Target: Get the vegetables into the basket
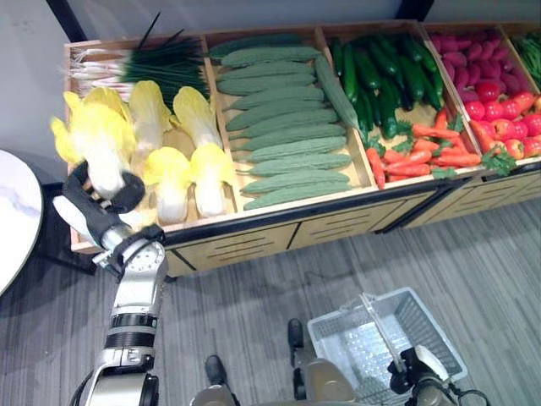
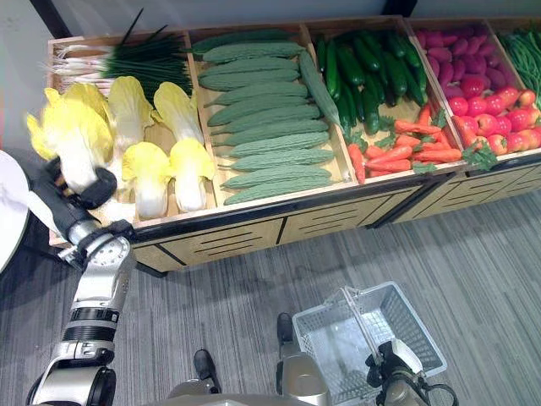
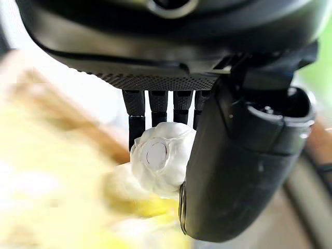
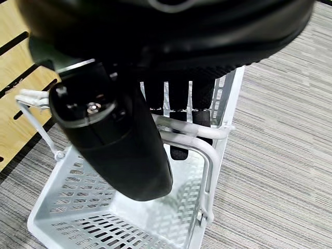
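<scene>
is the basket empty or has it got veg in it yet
Empty: the basket shows only bare white mesh, its handle held by the right hand.

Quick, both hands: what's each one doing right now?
Left hand: shut on a yellow cabbage, at the left end of the display.
Right hand: shut on the handles of the white basket.

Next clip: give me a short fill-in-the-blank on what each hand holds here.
1. The left hand is curled round a yellow ____.
2. The right hand grips the basket's ____.
3. The basket holds ____ vegetables so far.

Missing words: cabbage; handle; no
</scene>
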